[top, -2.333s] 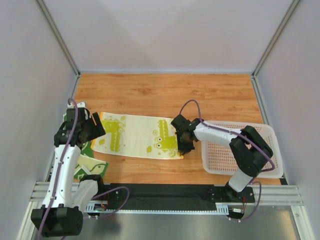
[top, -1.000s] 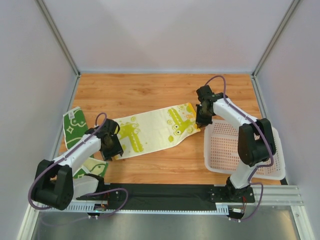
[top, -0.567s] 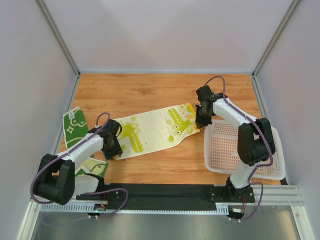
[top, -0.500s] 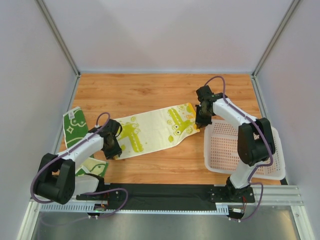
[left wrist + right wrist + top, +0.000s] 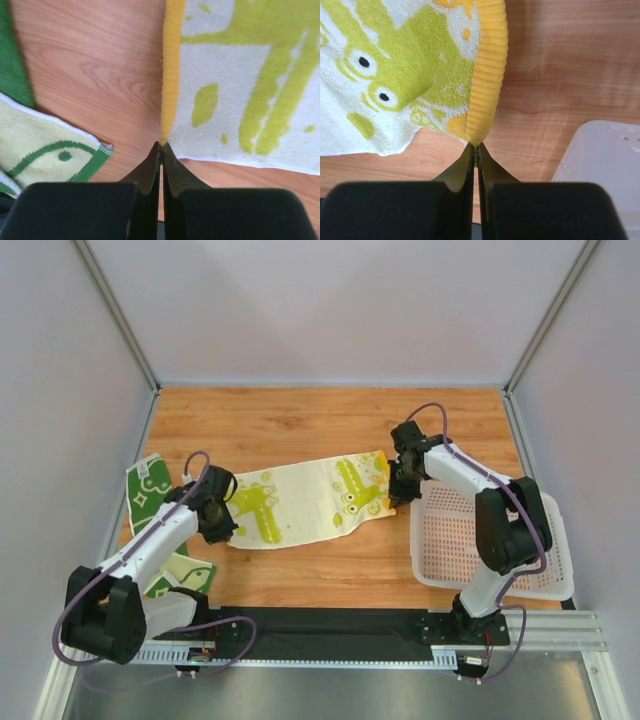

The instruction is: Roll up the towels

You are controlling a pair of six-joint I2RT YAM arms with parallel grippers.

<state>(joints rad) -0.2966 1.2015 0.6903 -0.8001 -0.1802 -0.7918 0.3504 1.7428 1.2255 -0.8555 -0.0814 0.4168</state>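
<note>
Wood-grain tabletop [image 5: 300,425], plain pale grey walls [image 5: 330,310] on three sides, aluminium corner posts [image 5: 117,315], even diffuse light.

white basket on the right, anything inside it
Only its bare perforated floor shows in the white basket; nothing lies in the visible part. The right arm crosses above it and hides a strip of the floor.

Inside a robotics lab test cell: a white-and-black jointed robot arm on the left [image 5: 150,540] and its twin on the right [image 5: 460,472] stand bolted to a black base plate [image 5: 330,625] on a ribbed aluminium rail [image 5: 560,628]. Purple cables [image 5: 425,407] loop above a wood-grain counter [image 5: 300,420], which is boxed in by plain pale-grey panels [image 5: 330,310] on bare aluminium frame posts [image 5: 115,312]
</note>
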